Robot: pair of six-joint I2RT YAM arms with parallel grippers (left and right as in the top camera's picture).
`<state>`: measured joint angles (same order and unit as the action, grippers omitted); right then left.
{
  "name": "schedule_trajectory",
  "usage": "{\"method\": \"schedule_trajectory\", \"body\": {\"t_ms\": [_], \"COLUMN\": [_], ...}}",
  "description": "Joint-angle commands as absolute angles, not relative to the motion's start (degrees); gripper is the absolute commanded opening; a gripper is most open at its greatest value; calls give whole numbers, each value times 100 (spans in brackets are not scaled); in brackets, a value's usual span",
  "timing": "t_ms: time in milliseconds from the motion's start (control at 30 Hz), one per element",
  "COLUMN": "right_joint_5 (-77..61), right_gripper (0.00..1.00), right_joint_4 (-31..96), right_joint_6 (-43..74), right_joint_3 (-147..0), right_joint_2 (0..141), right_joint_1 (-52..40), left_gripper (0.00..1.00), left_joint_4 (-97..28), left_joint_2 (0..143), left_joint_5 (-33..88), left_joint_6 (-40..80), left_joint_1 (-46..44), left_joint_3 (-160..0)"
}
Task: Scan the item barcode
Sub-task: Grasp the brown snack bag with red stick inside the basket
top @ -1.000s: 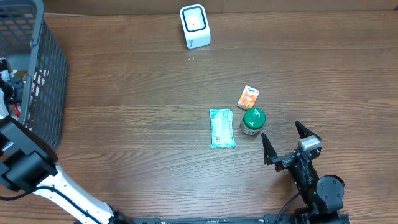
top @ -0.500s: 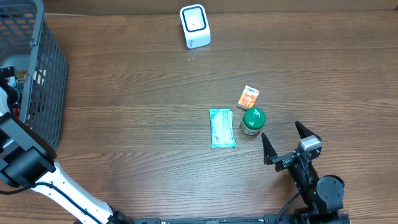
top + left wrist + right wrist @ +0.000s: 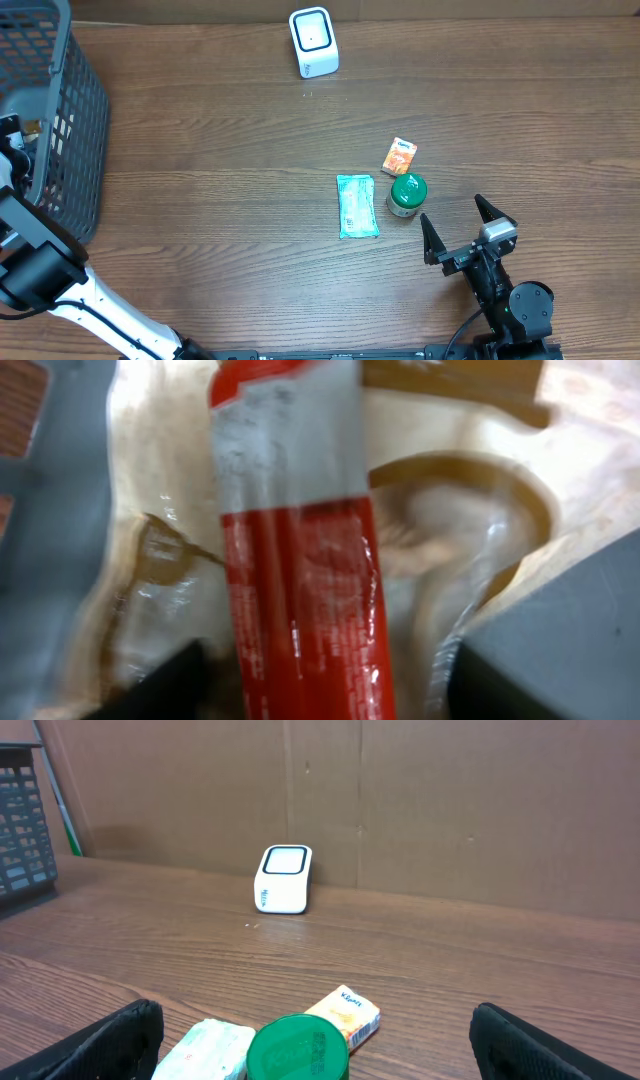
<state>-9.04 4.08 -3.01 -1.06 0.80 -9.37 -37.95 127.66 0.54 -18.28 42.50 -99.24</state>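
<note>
The left wrist view is filled by a red packet [image 3: 300, 560] with a grey label, lying on clear-wrapped tan goods. My left gripper [image 3: 330, 680] hangs close over it, open, a dark jaw on either side of the red strip and clear of it. From overhead the left arm [image 3: 30, 250] shows, reaching to the grey basket [image 3: 75, 120]. The white scanner [image 3: 313, 42] stands at the table's far edge. My right gripper [image 3: 452, 212] rests wide open just right of a green-lidded tub [image 3: 407, 193], holding nothing.
An orange packet [image 3: 399, 155] and a teal packet [image 3: 357, 205] lie beside the tub. The right wrist view shows the scanner [image 3: 283, 878] ahead before a cardboard wall, with the basket's corner [image 3: 20, 820] at far left.
The left arm's wrist has shifted slightly down along the basket's side. The right arm and the things on the table have not moved.
</note>
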Motion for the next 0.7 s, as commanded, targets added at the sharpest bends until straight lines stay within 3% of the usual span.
{"method": "schedule_trajectory", "body": {"t_ms": [0, 67, 300, 667], "right_joint_5": [-908, -908, -908, -908], "right_gripper": [100, 100, 100, 100], "right_joint_4": [381, 381, 381, 381], "right_joint_6": [-298, -298, -298, -298], "right_joint_3": [-45, -45, -45, -45], "right_joint_2": [21, 21, 21, 21], "right_joint_1": [-926, -926, -926, -926], "left_gripper": [30, 18, 4, 4], "left_joint_4": [-3931, -3942, -4217, -5522], "left_joint_2": [13098, 13098, 12995, 12667], "left_joint_5": [156, 152, 152, 154], "left_joint_6": [-1903, -1793, -1498, -707], "left_joint_1": [4276, 4261, 4235, 4235], "left_joint_3": [-9408, -9404, -9769, -11819]}}
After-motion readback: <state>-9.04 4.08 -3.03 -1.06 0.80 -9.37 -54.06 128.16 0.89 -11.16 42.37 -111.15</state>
